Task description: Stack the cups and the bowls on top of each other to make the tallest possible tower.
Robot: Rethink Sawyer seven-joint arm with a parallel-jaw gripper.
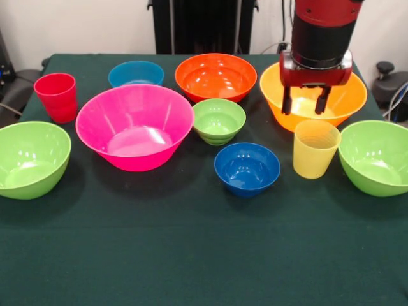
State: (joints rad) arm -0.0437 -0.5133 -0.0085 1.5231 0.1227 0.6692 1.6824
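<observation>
My gripper [305,109] hangs open and empty just above and behind the pale yellow ribbed cup [315,148], over the yellow-orange bowl [344,95]. The red cup [57,95] stands at the far left. All bowls sit apart on the table: a big pink bowl [134,125], an orange-red bowl [215,76], a light blue bowl [136,73], a small lime green bowl [218,120], a dark blue bowl [247,167], the yellow-orange bowl, and two larger lime green bowls, one at the left edge [30,158] and one at the right edge [377,156]. Nothing is stacked.
The table has a dark green cloth [191,248]; its front half holds nothing. The robot's black pedestal [203,25] stands behind the table. Dark chairs or gear show at both far corners.
</observation>
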